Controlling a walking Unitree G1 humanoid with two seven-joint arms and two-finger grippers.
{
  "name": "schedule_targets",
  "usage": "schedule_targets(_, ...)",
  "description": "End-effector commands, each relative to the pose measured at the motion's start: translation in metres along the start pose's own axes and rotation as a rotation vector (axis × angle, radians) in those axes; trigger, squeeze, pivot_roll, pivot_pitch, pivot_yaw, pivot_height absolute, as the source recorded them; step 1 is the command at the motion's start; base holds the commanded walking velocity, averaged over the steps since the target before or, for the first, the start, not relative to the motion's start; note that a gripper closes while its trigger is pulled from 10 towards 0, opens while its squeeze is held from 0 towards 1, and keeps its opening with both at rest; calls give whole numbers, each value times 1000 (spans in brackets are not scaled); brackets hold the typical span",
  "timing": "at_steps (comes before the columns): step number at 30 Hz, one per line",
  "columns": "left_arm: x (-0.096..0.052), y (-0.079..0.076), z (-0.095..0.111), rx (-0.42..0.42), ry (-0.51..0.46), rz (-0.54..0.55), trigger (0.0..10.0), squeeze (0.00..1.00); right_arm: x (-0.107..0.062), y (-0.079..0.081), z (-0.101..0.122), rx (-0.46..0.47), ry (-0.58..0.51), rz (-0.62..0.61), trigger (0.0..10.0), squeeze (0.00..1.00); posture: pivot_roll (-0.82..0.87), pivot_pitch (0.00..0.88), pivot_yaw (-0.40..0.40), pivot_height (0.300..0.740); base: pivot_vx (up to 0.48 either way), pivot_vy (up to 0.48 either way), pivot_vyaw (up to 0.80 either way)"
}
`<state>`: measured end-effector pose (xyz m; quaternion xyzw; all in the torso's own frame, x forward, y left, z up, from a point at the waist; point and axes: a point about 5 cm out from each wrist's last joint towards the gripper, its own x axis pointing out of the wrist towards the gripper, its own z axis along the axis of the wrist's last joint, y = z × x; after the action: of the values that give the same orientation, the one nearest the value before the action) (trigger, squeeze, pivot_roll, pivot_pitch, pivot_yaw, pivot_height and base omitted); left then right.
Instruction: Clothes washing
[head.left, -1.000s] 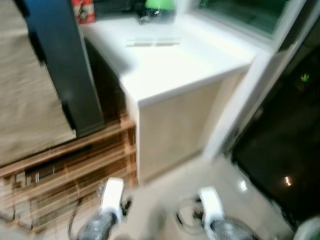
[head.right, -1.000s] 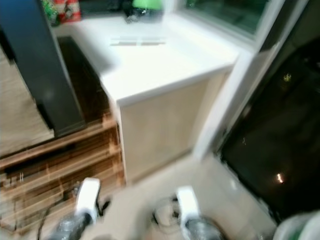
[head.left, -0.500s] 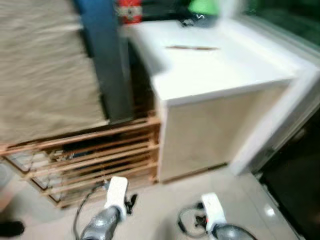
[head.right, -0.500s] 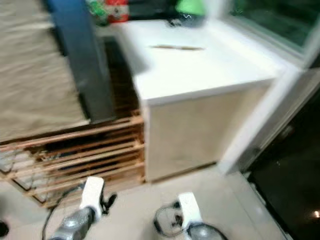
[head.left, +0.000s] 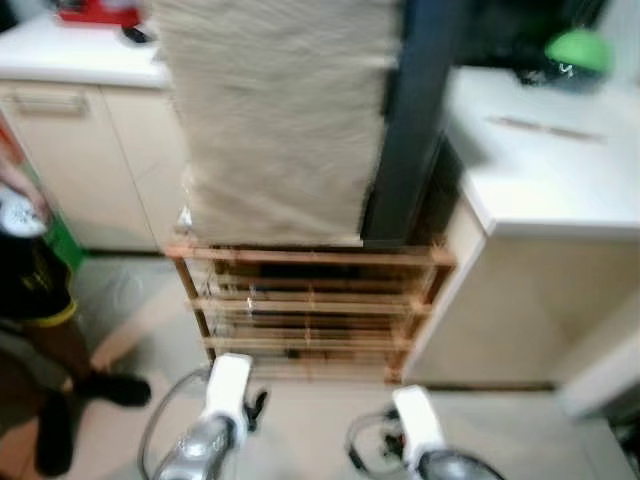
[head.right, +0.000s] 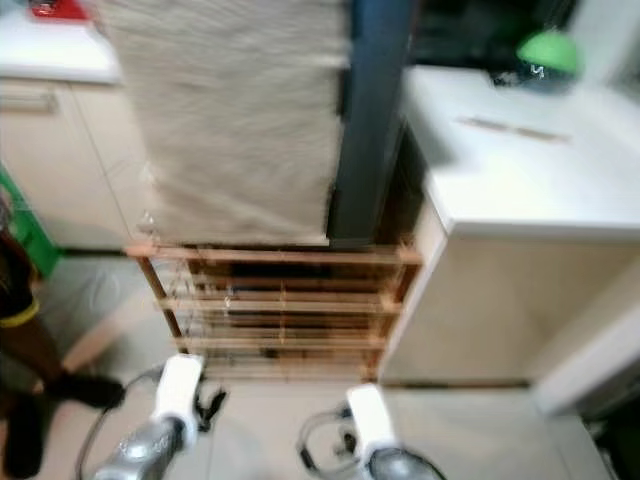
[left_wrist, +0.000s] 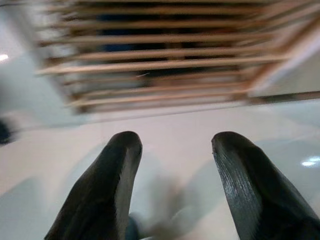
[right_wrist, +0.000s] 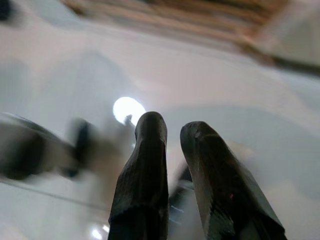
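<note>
Clothes for the wash are nowhere to be made out yet, and no washing machine either; the nearest cloth is a broad beige fabric panel (head.left: 275, 120) hanging above a slatted wooden rack (head.left: 310, 305) (whether that panel counts as laundry I cannot tell). Compared with a second ago the whole scene has slid rightward: the white counter (head.left: 545, 170) that was dead ahead now sits off to the right, and the rack has come to the middle, with a cream cabinet (head.left: 75, 160) and a person's leg and dark shoe (head.left: 65, 385) newly showing on the left. That is the camera turning to the robot's left, not the furniture moving, so I judge the robot is in the searching or walking stage, with handling not begun.

The rack's shelves are too blurred to say what lies on them. On the counter stands a green-topped object (head.left: 577, 52), and a red item (head.left: 95, 10) sits on the cabinet top.

Both arms hang low over the pale floor (left_wrist: 175, 125). The left gripper (left_wrist: 172, 150) has its fingers spread wide with nothing between them; the right gripper (right_wrist: 172, 135) has its fingers nearly together, also gripping nothing.
</note>
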<state>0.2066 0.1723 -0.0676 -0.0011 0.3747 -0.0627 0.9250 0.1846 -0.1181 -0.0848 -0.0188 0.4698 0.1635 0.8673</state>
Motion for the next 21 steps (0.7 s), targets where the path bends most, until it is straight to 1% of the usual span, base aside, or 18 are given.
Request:
schedule_targets(1,5,-12,10,11,-32,-26,10000,0,-3,-15,-2,3,-2,-54,10000,0,8,0,-45,740,0,0,0)
schedule_targets(8,5,-10,13,14,-54,14,10000,0,-4,-17,-3,-3,-1,-78,10000,0,5,0,-44,740,0,0,0)
schedule_targets(11,4,-4,19,26,-89,63,10000,0,-6,-27,0,42,-23,-147,10000,0,3,0,-43,740,0,0,0)
schedule_targets(12,5,-3,19,32,-89,70,10000,0,-6,-30,2,59,-30,-162,10000,0,3,0,-43,740,0,0,0)
schedule_targets(14,5,-2,19,26,-83,76,10000,0,-7,-34,2,63,-33,-185,10000,0,2,0,-44,740,0,0,0)
schedule_targets(21,5,0,17,20,-64,97,10000,0,-10,-39,-5,79,-8,-202,10000,0,-9,0,-38,740,0,0,0)
